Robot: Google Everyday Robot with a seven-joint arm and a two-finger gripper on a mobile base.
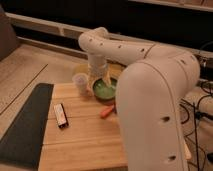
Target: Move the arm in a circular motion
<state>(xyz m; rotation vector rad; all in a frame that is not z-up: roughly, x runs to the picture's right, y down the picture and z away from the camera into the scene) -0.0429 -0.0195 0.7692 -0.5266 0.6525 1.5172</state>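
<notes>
The glossy off-white arm point(150, 95) fills the right foreground and hides the right side of the wooden table point(80, 145). Its thick segment with dark screw holes runs up and left to a rounded joint point(97, 40), then drops down. The gripper point(98, 79) hangs at the end of it, high above the table, near a green bowl point(104, 91) and next to a clear plastic cup point(80, 81).
An orange-red item point(107, 111) lies in front of the bowl. A small black device point(60, 115) lies at the table's left side. A dark mat point(25, 125) lies on the floor to the left. A yellow dish point(82, 69) sits behind the cup. Cables point(200, 105) hang at the right.
</notes>
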